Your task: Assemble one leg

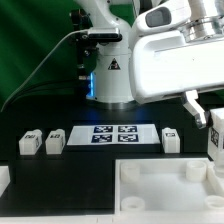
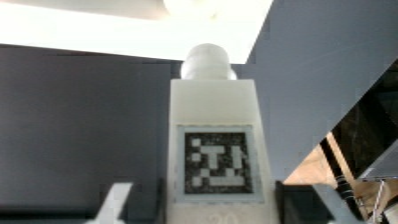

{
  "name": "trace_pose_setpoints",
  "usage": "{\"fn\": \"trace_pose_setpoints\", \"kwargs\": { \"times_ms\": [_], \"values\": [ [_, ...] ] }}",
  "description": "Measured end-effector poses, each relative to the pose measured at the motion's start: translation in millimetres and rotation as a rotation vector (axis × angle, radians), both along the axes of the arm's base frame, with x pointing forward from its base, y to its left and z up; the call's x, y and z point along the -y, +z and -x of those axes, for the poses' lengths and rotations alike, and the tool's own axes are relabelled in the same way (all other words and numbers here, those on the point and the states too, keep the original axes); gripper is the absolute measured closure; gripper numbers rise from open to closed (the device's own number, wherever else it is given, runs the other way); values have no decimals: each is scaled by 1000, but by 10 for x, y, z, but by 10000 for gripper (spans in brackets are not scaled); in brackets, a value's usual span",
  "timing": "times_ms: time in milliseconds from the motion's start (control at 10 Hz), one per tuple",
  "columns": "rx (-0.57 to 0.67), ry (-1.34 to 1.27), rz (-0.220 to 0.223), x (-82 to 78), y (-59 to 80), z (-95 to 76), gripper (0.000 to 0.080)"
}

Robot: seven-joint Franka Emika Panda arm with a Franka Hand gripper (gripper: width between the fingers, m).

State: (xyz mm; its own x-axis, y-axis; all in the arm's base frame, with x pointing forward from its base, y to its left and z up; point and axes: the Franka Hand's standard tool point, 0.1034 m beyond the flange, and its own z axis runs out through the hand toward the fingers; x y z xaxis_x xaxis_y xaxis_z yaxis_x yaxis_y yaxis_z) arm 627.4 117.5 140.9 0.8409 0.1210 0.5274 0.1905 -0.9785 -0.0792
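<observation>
One tool [image 2: 215, 206]: closed on the leg. In the wrist view a finger [image 2: 118, 204] shows on each side of the post's lower end, tight against it.
Leg [image 2: 217, 120]: held in the tool, standing straight out from between the fingers. Its rounded peg end points away from the tool, and a black-and-white square tag faces the wrist camera.
Leg in the exterior view [image 1: 214, 140]: at the exterior view's right edge, partly cut off, hanging under the tool [image 1: 211, 126]. It is off the desk and above the near right corner of the tray.
Tray [image 1: 150, 196]: large, white and square, lying at the near edge of the desk. A round socket shows in its near right corner, close under the held leg.
Desk [image 1: 90, 165]: black surface carrying all the parts.
Marker board [image 1: 115, 133]: flat on the desk beyond the tray, in the middle, with four tags on it.
Right spare leg [image 1: 170, 138]: on the desk just beside the board, on the exterior view's right.
Inner left spare leg [image 1: 54, 142]: just beside the board, on the exterior view's left.
Outer left spare leg [image 1: 30, 142]: next to the inner one, further left.
Arm base [image 1: 108, 78]: far behind the board, with a blue light and a warning triangle.
</observation>
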Motion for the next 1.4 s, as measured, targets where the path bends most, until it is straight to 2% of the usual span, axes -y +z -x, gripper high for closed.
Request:
{"fn": "trace_pose_setpoints", "kwargs": {
  "times_ms": [100, 200, 300, 400, 900, 1100, 1400],
  "values": [
    [50, -4, -5, -22, -54, 47, 506],
    [44, -3, -4, -23, -259, 113, 506],
    [33, 0, 4, 35, -383, 91, 506],
    [39, -6, 3, 68, -439, 61, 506],
    [22, -2, 1, 36, -577, 108, 506],
    [81, -14, -3, 27, -589, 98, 506],
    [73, -35, -6, 23, -589, 101, 506]
  ]
}}
